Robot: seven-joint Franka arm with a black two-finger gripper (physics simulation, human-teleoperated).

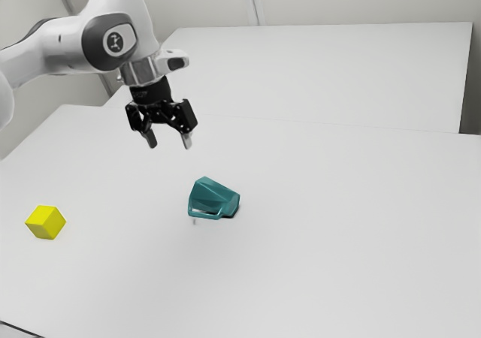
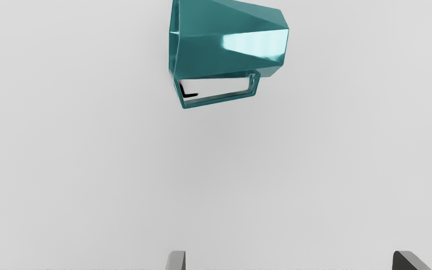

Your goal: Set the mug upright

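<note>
- A smooth, glossy mug (image 2: 208, 56) is pictured, its facets lit by a bright reflection (glazed ceramic or plastic, it cannot be told).
- The arm (image 1: 64, 45) is cased in a smooth, plastic-looking shell.
- The table (image 1: 338, 240) is finished smooth and matt.
- The cube (image 1: 45, 221) is seen smooth-faced.

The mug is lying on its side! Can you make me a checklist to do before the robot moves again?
1. Gripper open: ok, its fingers are wide apart.
2. Gripper holding nothing: ok.
3. Mug between the fingers: not ok, it's off to one side, below their height.
4. Yellow cube apart from the mug: ok.
5. Mug empty inside: cannot tell.
6. Mug upright: not ok, it's lying down.
</note>
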